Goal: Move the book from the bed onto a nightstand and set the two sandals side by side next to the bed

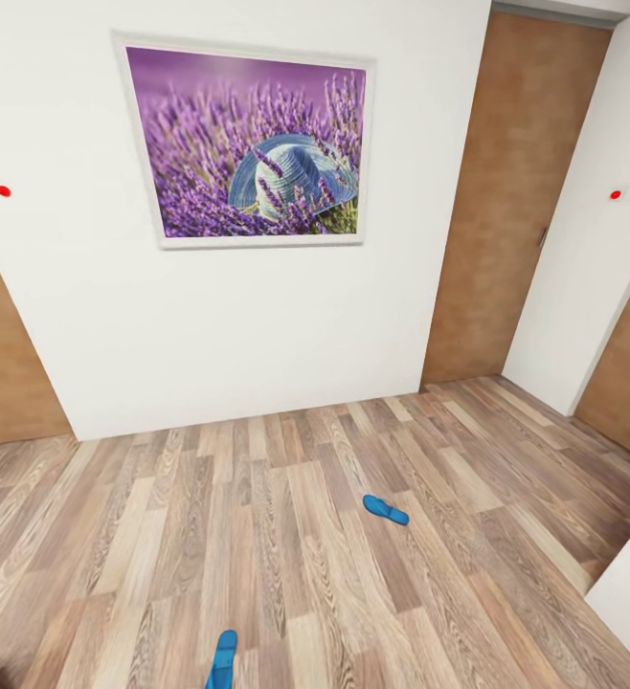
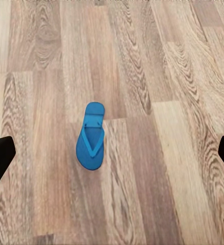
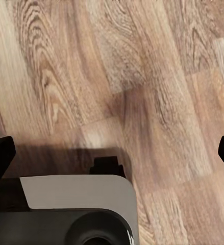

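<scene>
The wood floor (image 1: 286,536) has two blue sandals, one (image 1: 385,509) far from the other (image 2: 91,137). Both grippers, left (image 2: 112,155) and right (image 3: 112,153), are spread wide and hold nothing

Two bright blue flat flip-flop sandals lie on the wood-plank floor, one farther out (image 1: 385,509) and one at the near edge (image 1: 223,659); one white-framed picture of purple lavender and a blue hat (image 1: 248,144) hangs between three light-brown wooden doors (image 1: 516,201).
</scene>
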Available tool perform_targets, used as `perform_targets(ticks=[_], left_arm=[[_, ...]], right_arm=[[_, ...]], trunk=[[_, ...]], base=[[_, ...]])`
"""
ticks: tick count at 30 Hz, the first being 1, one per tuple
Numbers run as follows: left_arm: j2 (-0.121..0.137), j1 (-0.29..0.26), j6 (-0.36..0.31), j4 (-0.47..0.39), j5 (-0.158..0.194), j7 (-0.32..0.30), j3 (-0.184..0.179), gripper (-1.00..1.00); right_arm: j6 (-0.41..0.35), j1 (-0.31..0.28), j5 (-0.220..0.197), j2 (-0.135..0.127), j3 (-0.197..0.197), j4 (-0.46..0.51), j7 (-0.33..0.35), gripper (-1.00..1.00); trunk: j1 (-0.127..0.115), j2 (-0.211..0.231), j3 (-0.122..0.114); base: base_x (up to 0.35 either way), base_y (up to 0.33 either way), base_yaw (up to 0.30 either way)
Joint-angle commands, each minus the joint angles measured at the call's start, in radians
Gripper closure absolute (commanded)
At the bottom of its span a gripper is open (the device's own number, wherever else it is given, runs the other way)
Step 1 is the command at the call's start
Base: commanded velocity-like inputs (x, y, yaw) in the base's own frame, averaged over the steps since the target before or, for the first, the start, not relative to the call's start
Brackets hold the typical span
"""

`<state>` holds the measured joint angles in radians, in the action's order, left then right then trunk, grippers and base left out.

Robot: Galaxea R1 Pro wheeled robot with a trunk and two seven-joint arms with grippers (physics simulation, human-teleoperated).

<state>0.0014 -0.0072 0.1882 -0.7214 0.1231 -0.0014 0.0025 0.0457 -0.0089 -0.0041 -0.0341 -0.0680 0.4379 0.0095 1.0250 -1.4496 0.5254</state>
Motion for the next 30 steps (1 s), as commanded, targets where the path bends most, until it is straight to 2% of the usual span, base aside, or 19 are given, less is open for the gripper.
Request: perform_targets(ticks=[1,12,30], left_arm=[[0.000,0.000,0.003,0.000,0.009,0.000,-0.001,-1.00],[0.000,-0.001,0.003,0.000,0.010,0.000,-0.001,-1.00],[0.000,-0.001,0.003,0.000,0.011,0.000,-0.001,-1.00]], right_arm=[[0.003,0.000,0.000,0.000,-0.003,-0.001,0.001,-1.00],[0.003,0.000,0.000,0.000,-0.004,-0.001,0.001,-1.00],[0.003,0.000,0.000,0.000,-0.006,-0.001,0.001,-1.00]], trunk=[[0.000,0.000,0.001],[0.000,0.000,0.001],[0.000,0.000,0.001]], base=[[0.020,0.000,0.000],[0.175,0.000,0.000],[0.011,0.000,0.000]])
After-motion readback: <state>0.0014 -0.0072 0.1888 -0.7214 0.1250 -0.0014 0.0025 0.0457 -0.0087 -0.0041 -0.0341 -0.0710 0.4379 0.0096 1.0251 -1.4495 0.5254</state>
